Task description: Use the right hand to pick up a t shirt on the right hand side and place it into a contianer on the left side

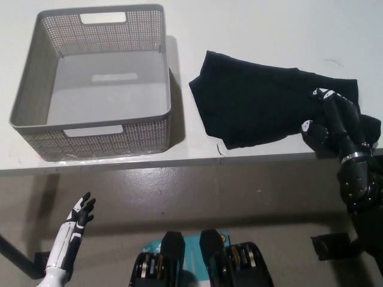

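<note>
The black t-shirt (263, 104) lies crumpled on the white worktop (251, 30), just beside the grey container (36, 89) on its right, a narrow strip of bare surface between them. Its long axis runs across the worktop, from the corner nearest the container out to a bunched end near the worktop's front edge, on the far side from the container.

The right hand (335, 116) sits on that bunched end, so the cloth lies directly under it and stretches away from it toward the container. Its fingers (326, 95) are curled down into the fabric; black on black hides whether they have truly gathered a fold, so I cannot tell if the grip is made. Judging by this, the grasp is in hand and the lift not yet begun.

The carry would run along the shirt's own long axis, toward the container, whose open basin is empty.

The left hand (81, 212) rests well below the container, off the worktop, fingers loosely spread, holding nothing.
</note>
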You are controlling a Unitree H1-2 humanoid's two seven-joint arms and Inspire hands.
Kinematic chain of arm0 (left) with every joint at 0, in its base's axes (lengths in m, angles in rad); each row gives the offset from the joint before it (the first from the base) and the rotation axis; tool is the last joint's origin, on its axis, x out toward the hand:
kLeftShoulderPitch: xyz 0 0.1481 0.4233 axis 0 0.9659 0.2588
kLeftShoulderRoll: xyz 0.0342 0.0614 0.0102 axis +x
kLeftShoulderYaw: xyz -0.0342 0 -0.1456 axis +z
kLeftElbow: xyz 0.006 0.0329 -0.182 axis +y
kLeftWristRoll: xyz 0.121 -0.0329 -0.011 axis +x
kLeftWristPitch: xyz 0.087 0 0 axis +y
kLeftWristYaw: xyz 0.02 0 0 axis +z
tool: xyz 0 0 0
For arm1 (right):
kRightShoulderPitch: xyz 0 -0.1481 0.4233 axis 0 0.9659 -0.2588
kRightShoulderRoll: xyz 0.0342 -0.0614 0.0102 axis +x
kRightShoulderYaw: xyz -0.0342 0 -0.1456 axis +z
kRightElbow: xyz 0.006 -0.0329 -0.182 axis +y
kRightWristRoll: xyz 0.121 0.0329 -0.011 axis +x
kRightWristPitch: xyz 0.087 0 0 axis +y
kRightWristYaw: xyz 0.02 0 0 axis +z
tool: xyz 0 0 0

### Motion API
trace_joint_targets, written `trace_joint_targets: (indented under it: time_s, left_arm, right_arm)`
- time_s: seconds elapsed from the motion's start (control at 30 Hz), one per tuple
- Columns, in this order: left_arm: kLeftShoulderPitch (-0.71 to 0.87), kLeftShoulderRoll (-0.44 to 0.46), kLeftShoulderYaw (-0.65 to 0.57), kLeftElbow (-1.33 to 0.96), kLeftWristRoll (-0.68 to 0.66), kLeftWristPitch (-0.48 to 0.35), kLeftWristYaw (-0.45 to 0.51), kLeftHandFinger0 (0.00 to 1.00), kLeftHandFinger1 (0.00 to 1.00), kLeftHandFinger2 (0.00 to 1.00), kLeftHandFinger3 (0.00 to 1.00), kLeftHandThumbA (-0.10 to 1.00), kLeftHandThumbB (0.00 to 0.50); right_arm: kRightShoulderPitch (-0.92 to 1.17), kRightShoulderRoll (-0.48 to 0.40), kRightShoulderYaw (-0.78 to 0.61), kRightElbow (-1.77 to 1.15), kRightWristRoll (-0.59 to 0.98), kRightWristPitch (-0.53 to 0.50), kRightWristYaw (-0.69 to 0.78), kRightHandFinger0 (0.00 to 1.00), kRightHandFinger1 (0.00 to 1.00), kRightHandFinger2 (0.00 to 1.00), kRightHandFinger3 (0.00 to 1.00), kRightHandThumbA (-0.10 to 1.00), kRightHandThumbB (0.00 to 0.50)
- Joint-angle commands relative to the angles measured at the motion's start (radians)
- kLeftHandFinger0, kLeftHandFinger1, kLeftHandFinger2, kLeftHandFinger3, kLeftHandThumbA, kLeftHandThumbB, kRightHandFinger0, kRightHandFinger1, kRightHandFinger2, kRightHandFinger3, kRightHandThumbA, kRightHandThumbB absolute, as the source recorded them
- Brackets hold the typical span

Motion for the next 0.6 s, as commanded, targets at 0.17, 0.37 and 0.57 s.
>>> trace_joint_targets:
  time_s: [0.17, 0.37, 0.57]
  left_arm:
    - [0.003, 0.018, -0.005, -0.019, 0.007, -0.037, -0.003, 1.0, 1.0, 1.0, 1.0, 1.0, 0.225]
    - [0.013, 0.018, -0.006, -0.023, 0.012, -0.043, -0.001, 0.99, 1.0, 1.0, 1.0, 1.0, 0.225]
    - [0.025, 0.014, -0.01, -0.027, 0.018, -0.037, -0.001, 0.99, 1.0, 1.0, 1.0, 1.0, 0.226]
  right_arm:
    - [-0.032, 0.035, -0.072, -0.036, 0.13, -0.017, -0.014, 0.0, 0.04, 0.36, 0.0, 0.09, 0.0]
    - [-0.07, 0.122, -0.174, -0.088, 0.289, 0.007, -0.021, 0.0, 0.0, 0.25, 0.22, 0.17, 0.0]
    - [-0.152, 0.241, -0.343, -0.22, 0.544, 0.209, 0.057, 0.0, 0.01, 0.34, 0.47, 0.27, 0.0]
